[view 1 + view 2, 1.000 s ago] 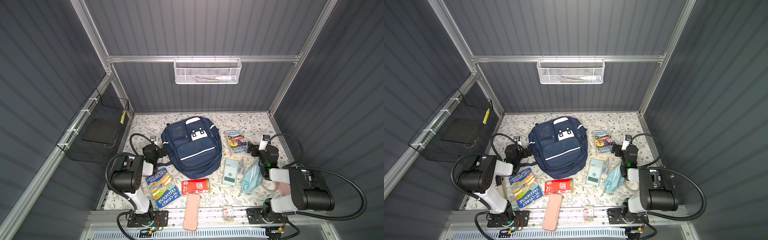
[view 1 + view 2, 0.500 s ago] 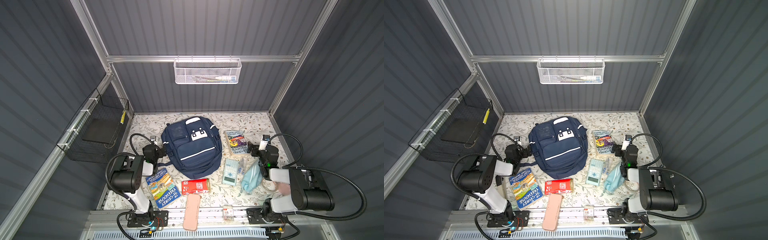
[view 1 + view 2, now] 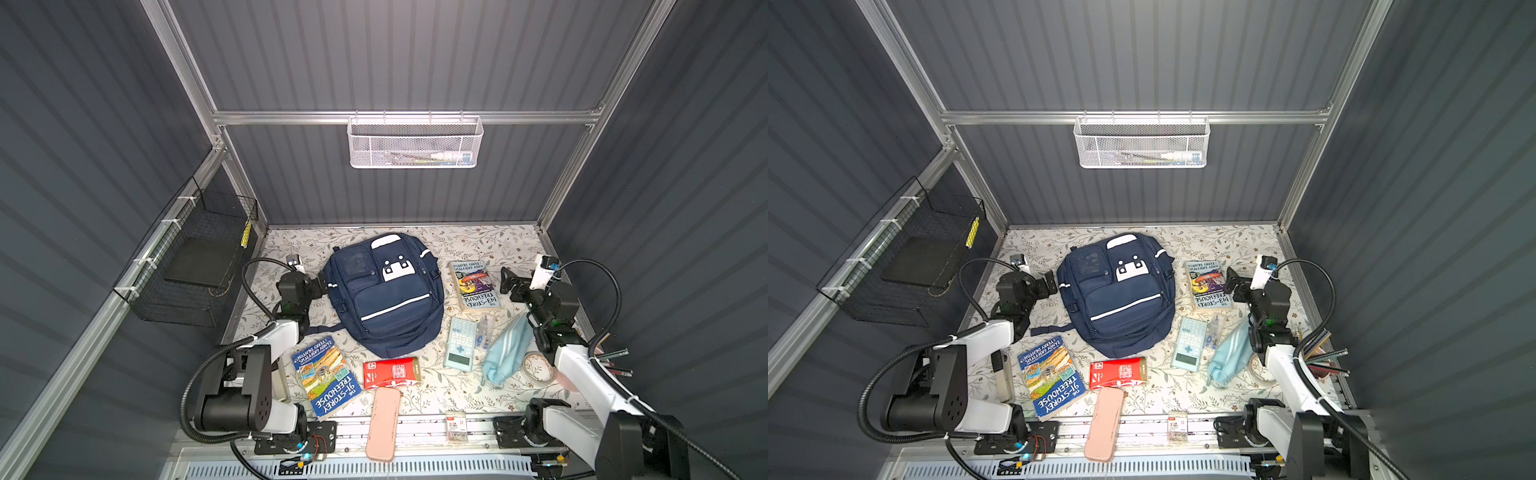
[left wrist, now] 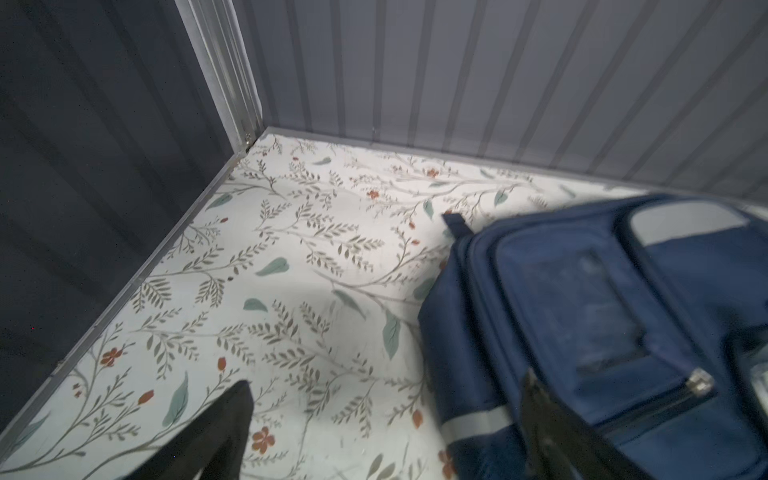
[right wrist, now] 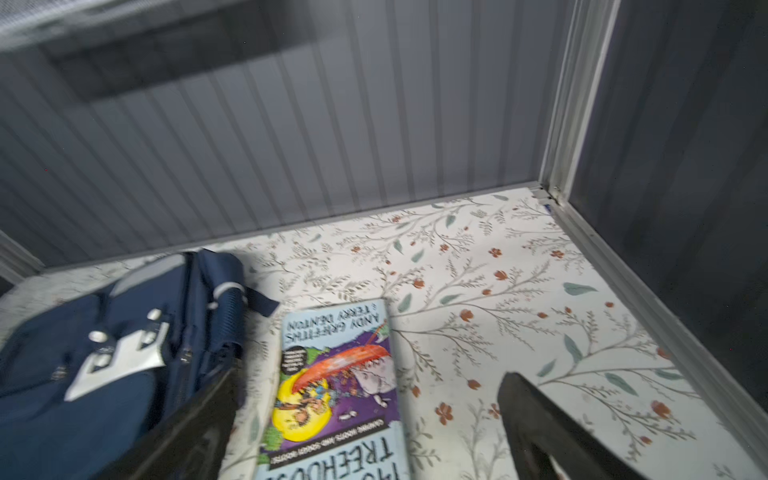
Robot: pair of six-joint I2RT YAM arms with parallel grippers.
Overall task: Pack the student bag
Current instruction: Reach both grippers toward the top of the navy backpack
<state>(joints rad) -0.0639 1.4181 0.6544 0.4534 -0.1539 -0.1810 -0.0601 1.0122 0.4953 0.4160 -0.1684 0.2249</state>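
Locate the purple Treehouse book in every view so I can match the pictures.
In a top view: the purple book lies flat just right of the student bag.
In a top view: same spot, book right of the bag.
Left wrist: not in it; only the bag shows.
Right wrist: book close beside the bag.
Shared landmark: the student bag, visible in all four.

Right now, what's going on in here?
Two robot arms are set up to pack the bag, which lies flat in the middle. Neither holds anything: the left fingers stand open beside the bag's left edge, and the right fingers stand open by a book on its right. A second book, a calculator, a pouch, a red pack and a pink case lie loose around the bag, none packed yet.
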